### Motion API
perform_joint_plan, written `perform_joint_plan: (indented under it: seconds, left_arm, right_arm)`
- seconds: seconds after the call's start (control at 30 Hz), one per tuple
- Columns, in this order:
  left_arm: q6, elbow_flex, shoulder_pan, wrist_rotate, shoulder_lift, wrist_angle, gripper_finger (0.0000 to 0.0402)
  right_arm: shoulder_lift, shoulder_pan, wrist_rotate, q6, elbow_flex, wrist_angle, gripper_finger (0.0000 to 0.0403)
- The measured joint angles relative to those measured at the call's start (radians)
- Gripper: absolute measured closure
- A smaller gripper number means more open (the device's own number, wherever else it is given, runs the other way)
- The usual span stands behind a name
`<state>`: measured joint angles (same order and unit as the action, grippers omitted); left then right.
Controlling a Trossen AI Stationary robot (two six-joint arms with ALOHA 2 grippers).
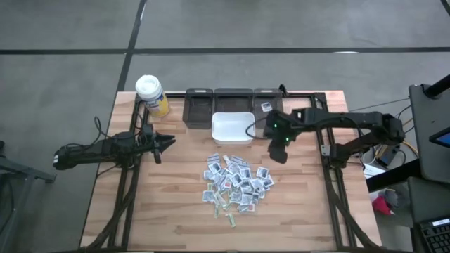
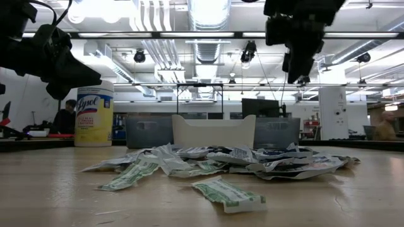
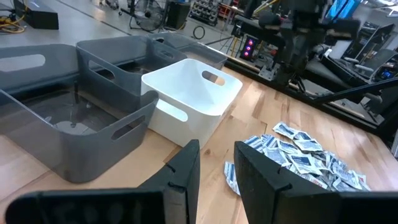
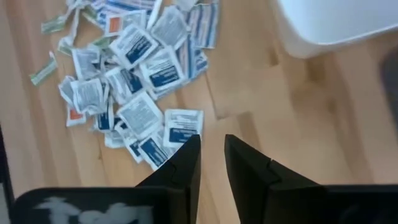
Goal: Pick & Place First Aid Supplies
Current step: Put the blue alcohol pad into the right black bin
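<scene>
The first aid supplies [image 1: 235, 184] look light and limp (edge pinch likely best); right gripper [image 4: 211, 158] hovers slightly parted, empty.

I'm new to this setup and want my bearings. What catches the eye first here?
A heap of first aid packets lies mid-table, just in front of a white bin. The right gripper hangs above the pile's edge, nothing between its fingers. A yellow wipes canister stands at the far left corner.

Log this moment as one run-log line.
right gripper: empty, above table beside white bin | left gripper: waiting, left side | packets: piled mid-table
</scene>
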<state>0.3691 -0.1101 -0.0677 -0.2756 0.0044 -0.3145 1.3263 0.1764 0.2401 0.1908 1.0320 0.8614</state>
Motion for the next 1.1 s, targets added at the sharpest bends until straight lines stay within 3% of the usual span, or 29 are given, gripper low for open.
perform_joint_plan:
  seconds: [0.37,0.83,1.1]
  left_arm:
    - [0.0,0.0,0.0,0.0,0.0,0.0,0.0307]
    - [0.001,0.0,0.0,0.0,0.0,0.0,0.0307]
    - [0.002,0.0,0.0,0.0,0.0,0.0,0.0307]
  right_arm:
    - [0.053,-0.035,-0.003,0.034,-0.157,-0.134,0.0313]
    - [0.246,-0.077,0.051,0.013,-0.129,-0.195,0.023]
    - [0.317,-0.113,0.052,0.014,-0.101,-0.194,0.0216]
